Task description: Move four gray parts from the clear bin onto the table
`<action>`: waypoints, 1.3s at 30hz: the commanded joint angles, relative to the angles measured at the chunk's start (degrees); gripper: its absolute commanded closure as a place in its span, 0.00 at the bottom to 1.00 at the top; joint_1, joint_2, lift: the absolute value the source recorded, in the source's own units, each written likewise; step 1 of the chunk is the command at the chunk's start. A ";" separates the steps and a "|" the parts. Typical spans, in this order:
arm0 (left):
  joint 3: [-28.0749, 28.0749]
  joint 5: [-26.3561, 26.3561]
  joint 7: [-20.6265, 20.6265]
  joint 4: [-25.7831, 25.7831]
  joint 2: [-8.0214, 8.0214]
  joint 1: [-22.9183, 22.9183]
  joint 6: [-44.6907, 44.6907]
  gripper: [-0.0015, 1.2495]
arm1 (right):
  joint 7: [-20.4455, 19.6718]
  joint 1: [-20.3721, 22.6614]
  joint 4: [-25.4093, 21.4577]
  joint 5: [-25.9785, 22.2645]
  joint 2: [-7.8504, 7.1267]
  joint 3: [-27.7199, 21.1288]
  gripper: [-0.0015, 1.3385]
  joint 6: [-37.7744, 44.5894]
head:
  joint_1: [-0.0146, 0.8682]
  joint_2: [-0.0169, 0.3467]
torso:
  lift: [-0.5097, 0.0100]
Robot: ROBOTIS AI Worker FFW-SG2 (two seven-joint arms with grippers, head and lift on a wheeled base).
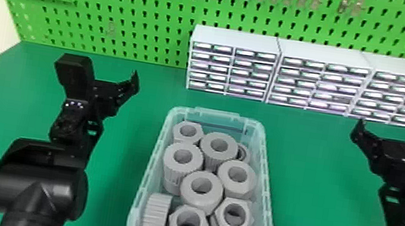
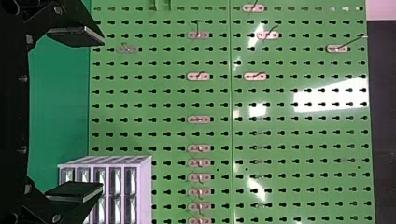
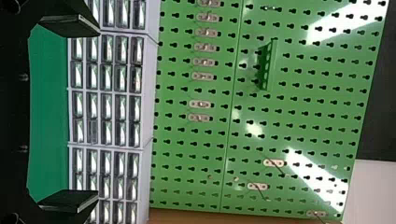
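Note:
In the head view the clear bin [image 1: 267, 193] stands on the green table, packed with several gray parts: ring-like ones such as the gray part [image 1: 184, 188], nut-shaped ones such as the hexagonal part [image 1: 175, 219], and a ribbed part [image 1: 156, 213] lying on its side. Left of the bin and above the table is my left gripper [image 1: 104, 73]; the left gripper [image 2: 100, 114] has its fingers wide apart, holding nothing. Over on the bin's right is my right gripper [image 1: 389, 129]; the right gripper [image 3: 98, 114] is likewise open and holds nothing.
White drawer cabinets [image 1: 237, 39] line the back of the table [image 1: 136, 112] from the middle to the right. Behind them rises a green pegboard [image 1: 148, 37] with small metal hooks. Table surface shows on both sides of the bin.

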 commanded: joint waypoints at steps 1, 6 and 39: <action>0.38 -0.03 0.00 0.00 -0.25 0.10 0.02 0.15 | 0.05 -0.01 -0.08 -1.05 -0.48 0.85 0.06 0.23 | 0.80 0.24 | 0.88; 1.43 0.24 0.00 0.00 -0.25 0.45 0.02 0.15 | 0.05 -1.07 0.27 -0.79 -0.66 2.26 0.06 0.23 | 0.80 0.24 | 0.88; 1.61 -0.11 0.00 0.00 -0.25 0.98 0.02 0.15 | 0.05 -4.93 0.44 -0.26 -0.66 7.71 0.06 9.72 | 0.80 0.24 | 0.88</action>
